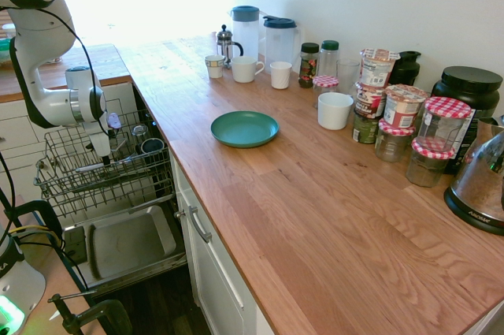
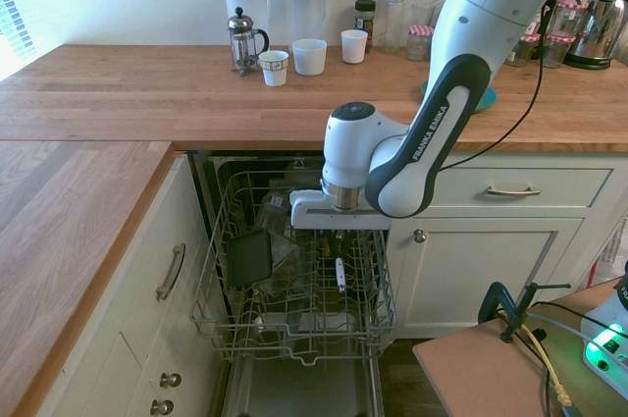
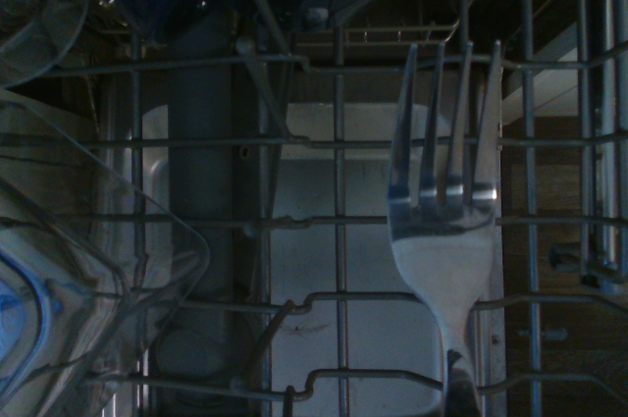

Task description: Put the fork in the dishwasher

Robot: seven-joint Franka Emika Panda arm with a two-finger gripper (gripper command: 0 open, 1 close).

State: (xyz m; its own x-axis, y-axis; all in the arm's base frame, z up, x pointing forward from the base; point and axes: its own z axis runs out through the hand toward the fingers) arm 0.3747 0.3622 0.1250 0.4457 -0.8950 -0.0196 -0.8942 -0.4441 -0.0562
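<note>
The bench (image 1: 260, 193) runs along the wall, with the dishwasher (image 1: 126, 240) under its edge, its door down. The rack (image 2: 294, 324) is out, and the arm (image 2: 412, 142) reaches over it. At the bench's far end, towards the wall, stand 2 pitchers (image 1: 246, 31) (image 1: 280, 43) with blue lids. The kettle (image 1: 480, 181) stands near the other end. The green plate (image 1: 244, 128) lies near the bench's edge on the dishwasher side.

The rack bears a dark tray (image 2: 249, 258) and clear plastic (image 3: 88, 270). Near the pitchers stand the press (image 1: 227, 47) and 3 cups (image 1: 214, 67) (image 1: 248, 70) (image 1: 279, 76); 1 more cup (image 1: 335, 111) stands by the jars (image 1: 392, 139). The fork (image 3: 444, 250), the smallest, is above the rack's wires, its 4 tines clear of the jaws, which are narrow, closed on it.
</note>
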